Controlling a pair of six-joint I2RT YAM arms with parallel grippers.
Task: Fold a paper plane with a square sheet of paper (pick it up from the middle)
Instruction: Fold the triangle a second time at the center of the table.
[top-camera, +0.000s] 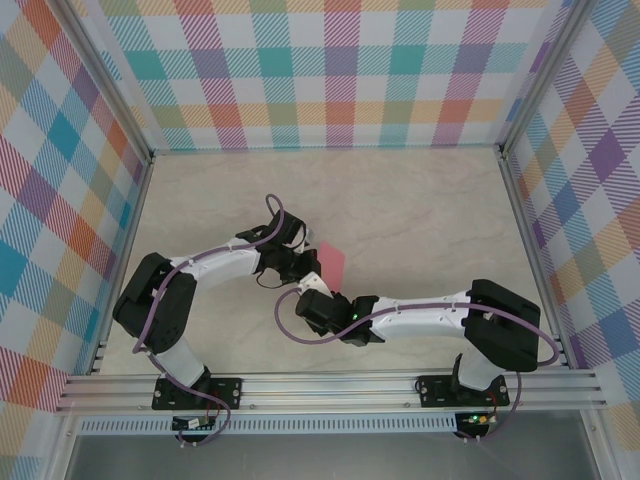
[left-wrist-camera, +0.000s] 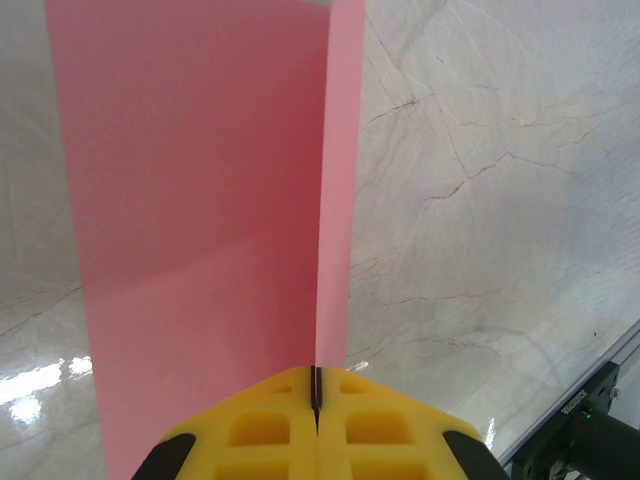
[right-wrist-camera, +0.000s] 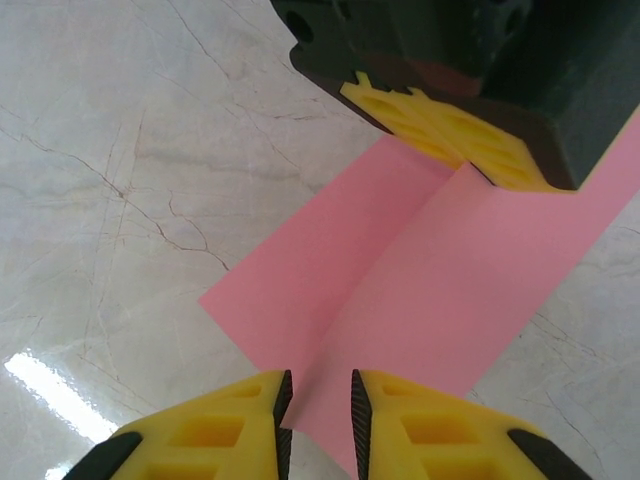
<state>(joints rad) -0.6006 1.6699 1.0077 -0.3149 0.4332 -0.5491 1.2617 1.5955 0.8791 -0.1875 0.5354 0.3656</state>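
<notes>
While your left gripper is pinched tight on the square sheet of paper, its yellow jaws meet flush and the pink sheet stands up out of the seam between them. Your right gripper faces it from the near side. Its jaws stand a little apart, and the sheet's raised crease runs into that narrow gap; you cannot tell whether they touch the paper. The sheet sits near the middle of the marble table, between the two grippers.
</notes>
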